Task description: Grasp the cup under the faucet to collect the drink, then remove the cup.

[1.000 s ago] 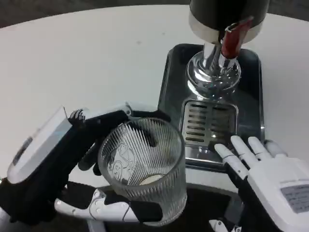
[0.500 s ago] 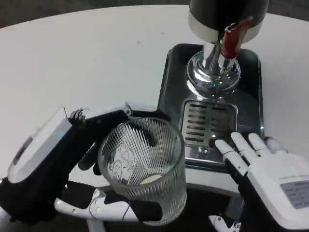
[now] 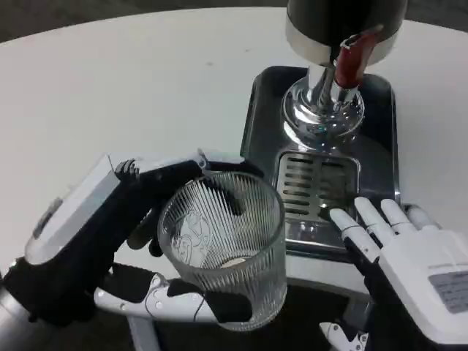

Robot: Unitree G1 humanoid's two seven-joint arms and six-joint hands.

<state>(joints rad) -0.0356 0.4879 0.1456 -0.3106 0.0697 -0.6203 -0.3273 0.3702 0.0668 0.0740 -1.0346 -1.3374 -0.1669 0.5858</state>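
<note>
Dispenser body (image 3: 344, 22) cut off at the top edge, only its dark base, chrome column (image 3: 323, 110) and red tap lever (image 3: 349, 60) visible; whether the spout itself shows is hard to tell. Right hand (image 3: 409, 270) cut off at the bottom right corner, thumb partly out of frame, fingers straight and apart, tips in the air before the near edge of the dark drip tray (image 3: 256, 131), just near the slotted grate (image 3: 316, 186), holding nothing. Left hand (image 3: 117, 241) at near left, fingers wrapped around the ribbed glass cup (image 3: 223, 248), thumb across its near side, other fingers behind the far rim. Cup upright, left of the tray and nearer than the tap, held in the air at the white table's near edge; contents unclear through the ribbing.
</note>
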